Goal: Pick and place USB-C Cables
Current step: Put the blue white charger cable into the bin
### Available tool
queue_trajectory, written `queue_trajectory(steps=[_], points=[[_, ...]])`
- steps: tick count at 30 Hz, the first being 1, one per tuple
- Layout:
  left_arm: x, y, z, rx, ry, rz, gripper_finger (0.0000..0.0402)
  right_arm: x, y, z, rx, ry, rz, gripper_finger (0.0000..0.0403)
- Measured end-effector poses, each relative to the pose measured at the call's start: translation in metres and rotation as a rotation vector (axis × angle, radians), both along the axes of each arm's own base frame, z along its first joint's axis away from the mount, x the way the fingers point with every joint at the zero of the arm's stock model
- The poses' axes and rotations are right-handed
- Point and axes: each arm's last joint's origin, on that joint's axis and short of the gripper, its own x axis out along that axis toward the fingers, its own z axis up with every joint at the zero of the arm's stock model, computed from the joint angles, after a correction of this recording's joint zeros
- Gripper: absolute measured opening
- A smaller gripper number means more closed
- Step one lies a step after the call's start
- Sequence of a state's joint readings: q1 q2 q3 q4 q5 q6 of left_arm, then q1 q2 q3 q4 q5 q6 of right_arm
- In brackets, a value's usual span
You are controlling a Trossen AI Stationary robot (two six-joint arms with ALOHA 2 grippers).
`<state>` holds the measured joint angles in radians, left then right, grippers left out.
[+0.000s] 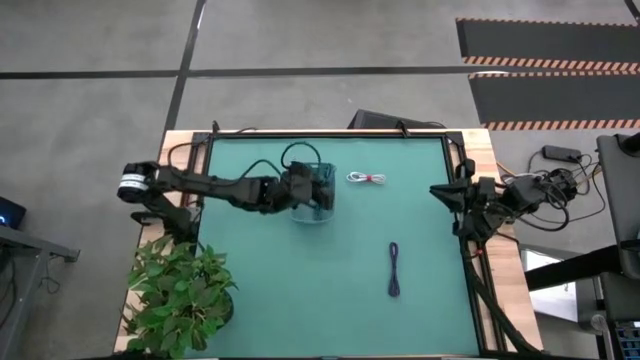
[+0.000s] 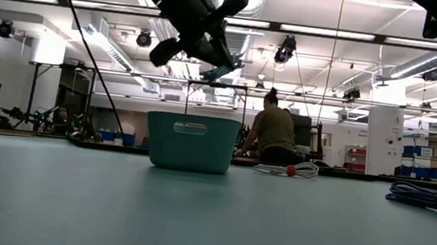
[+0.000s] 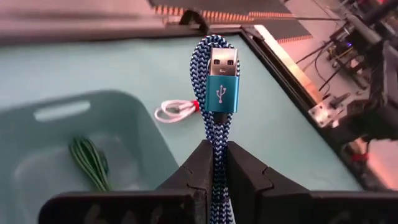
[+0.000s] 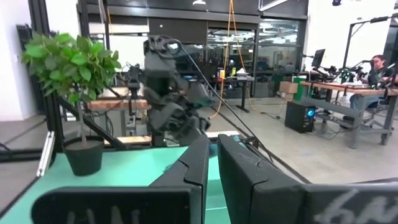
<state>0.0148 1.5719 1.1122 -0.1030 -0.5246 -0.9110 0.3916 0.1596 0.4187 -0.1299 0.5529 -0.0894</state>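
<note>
My left gripper hangs over the teal bin, shut on the blue braided cable bundle. In the low view it is well above the bin. The dark green bundle lies on the bin's floor. The white bundle with the red tie lies on the mat right of the bin, and also shows in the left wrist view. The dark purple bundle lies nearer the table's front. My right gripper is shut and waits at the table's right edge. My left gripper pinches the blue bundle between its two fingers, across several strands side by side. The looped end with the blue plug sticks out past the fingertips. The bundle is lifted clear, above the bin.
A potted plant stands at the table's front left corner. The green mat is bare in front of the bin. Black robot wires run along the far edge. People and benches show in the room beyond.
</note>
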Motion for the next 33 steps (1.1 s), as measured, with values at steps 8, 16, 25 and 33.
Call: queue_trajectory(steps=[8,16,25,33], points=[[-0.001,0.028,-0.003,-0.331,-0.123,0.033,0.0015,-0.001,0.0,0.0,0.006,0.016,0.002,0.0027],[-0.003,0.038,-0.003,-0.412,-0.146,0.061,0.0015,-0.001,0.0,-0.001,-0.005,0.038,0.001,0.0027],[-0.009,0.044,-0.015,-0.497,-0.1,0.195,0.0015,-0.002,-0.001,0.0,-0.004,0.034,0.001,0.0027],[-0.015,0.045,-0.024,-0.501,-0.03,0.223,0.0015,-0.002,-0.001,0.001,-0.014,0.034,0.0,0.0027]])
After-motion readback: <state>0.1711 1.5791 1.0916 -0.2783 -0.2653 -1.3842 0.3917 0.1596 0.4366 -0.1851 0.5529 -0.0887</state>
